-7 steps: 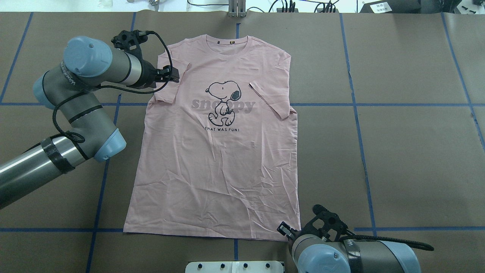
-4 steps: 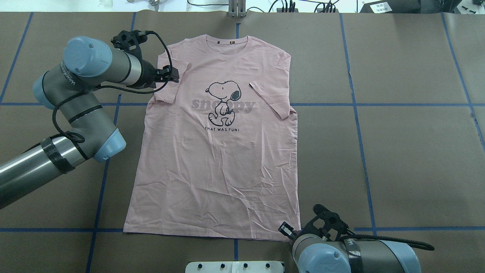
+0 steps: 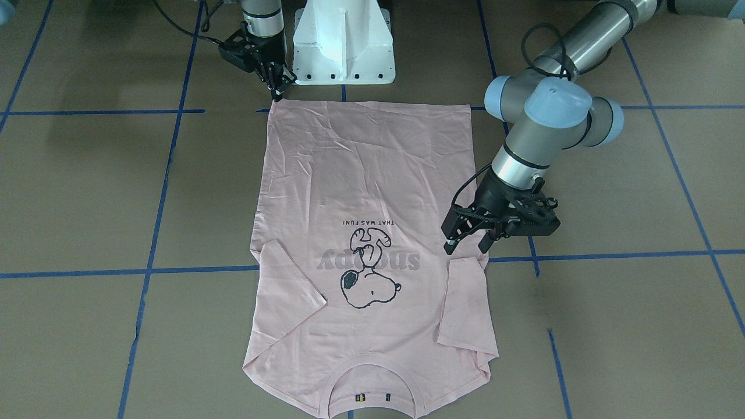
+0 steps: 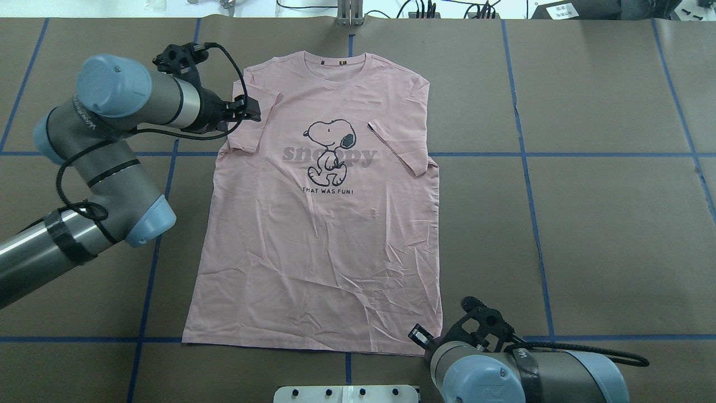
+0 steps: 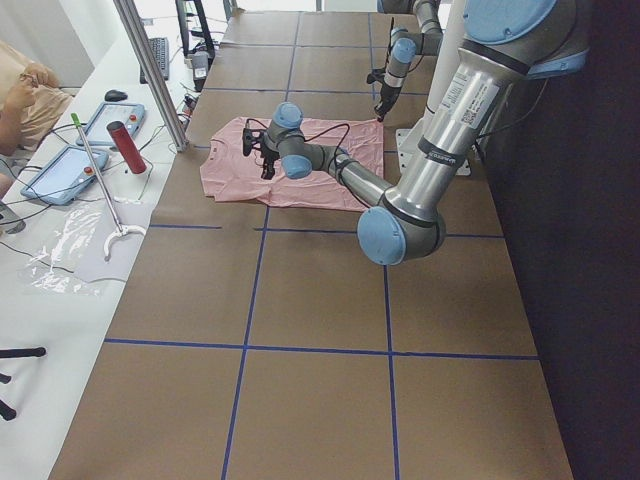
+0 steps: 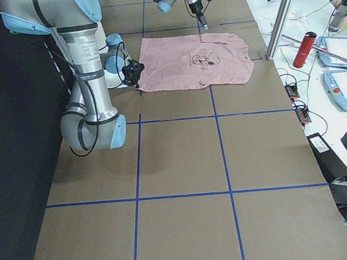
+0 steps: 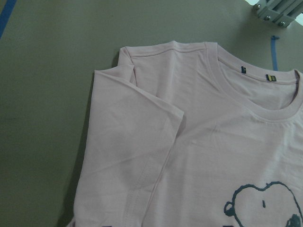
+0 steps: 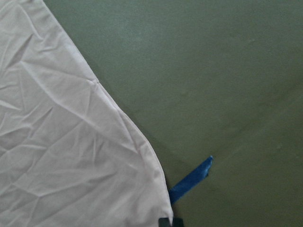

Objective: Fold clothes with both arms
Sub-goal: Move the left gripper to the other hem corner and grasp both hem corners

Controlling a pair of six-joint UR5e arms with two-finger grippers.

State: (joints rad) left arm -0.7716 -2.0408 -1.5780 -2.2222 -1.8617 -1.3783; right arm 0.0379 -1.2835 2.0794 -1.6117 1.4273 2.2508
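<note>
The pale pink T-shirt point(image 4: 319, 235) lies flat and front up on the brown table, Snoopy print showing, both short sleeves folded inward. My left gripper point(image 3: 465, 247) hovers open just beside the folded sleeve point(image 3: 465, 302) on my left, nothing between its fingers; the overhead view shows the left gripper point(image 4: 253, 109) at that sleeve's outer edge. The left wrist view looks down on that sleeve point(image 7: 128, 161) and the collar. My right gripper point(image 3: 278, 93) stands with its jaws together at the hem corner near the base. Its tips point(image 8: 169, 221) show right at that corner; whether they pinch cloth is unclear.
The white pedestal base point(image 3: 343, 41) stands just behind the hem. Blue tape lines point(image 4: 559, 154) cross the table. A side desk holds tablets and a red bottle point(image 5: 127, 147), with a person's arm point(image 5: 25, 95) beside it and a metal post point(image 5: 150, 70) at the table edge.
My left arm has risen a little, its gripper still at the sleeve's outer edge. The right arm shifted only slightly. The shirt has not moved.
</note>
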